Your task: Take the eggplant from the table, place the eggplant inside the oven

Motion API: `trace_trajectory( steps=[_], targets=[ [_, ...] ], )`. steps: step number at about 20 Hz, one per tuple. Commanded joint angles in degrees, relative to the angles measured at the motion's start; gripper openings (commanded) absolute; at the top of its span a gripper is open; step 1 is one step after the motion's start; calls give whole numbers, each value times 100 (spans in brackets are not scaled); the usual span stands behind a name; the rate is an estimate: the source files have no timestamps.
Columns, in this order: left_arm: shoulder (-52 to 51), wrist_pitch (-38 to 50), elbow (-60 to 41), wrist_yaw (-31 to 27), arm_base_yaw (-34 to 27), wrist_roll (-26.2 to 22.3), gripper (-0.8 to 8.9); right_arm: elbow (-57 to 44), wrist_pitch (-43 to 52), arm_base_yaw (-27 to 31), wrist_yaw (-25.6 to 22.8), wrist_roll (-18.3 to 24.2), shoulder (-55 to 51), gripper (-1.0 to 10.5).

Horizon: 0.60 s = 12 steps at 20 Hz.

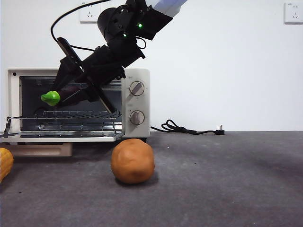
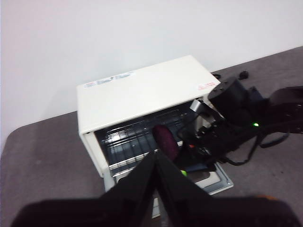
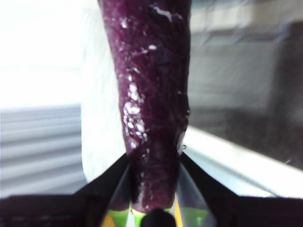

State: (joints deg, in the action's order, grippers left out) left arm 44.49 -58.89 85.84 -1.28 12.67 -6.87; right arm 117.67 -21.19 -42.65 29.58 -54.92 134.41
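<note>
Purple and glossy, the eggplant (image 1: 71,92) hangs inside the open oven (image 1: 78,105) above the wire rack (image 1: 71,115) in the front view; only its green cap (image 1: 51,98) shows plainly, the body being dark against the cavity and partly hidden by the right gripper (image 1: 78,92) clamped on it; that arm comes in from the top edge; a brown ball (image 1: 132,161) sits on the table (image 1: 227,179) in front of the oven, and a yellow vegetable (image 1: 4,163) is cut off by the left edge; a black cord (image 1: 187,129) with its plug lies by the wall.

From the left wrist, the left gripper (image 2: 156,161) has its jaws together, well apart from the oven; the eggplant points into the cavity; labels on the oven's top are too small to read.

From the right wrist, both jaws press the eggplant's sides; the background is blurred and its green end is largely hidden.
</note>
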Motion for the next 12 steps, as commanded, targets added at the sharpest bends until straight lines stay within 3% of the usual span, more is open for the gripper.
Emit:
trace_trajectory(
  steps=[1,8,12],
  targets=[
    [-26,15,-24,13,177,-92,-5,-2,219,-11,-411,-551,68,-16],
    [-26,-129,-24,-857,1010,-358,-5,-2,693,-83,-1862,-1003,68,-5],
    [-26,-197,-24,-1215,1434,-420,-5,-2,1060,-118,-2507,-1178,68,203]
  ],
)
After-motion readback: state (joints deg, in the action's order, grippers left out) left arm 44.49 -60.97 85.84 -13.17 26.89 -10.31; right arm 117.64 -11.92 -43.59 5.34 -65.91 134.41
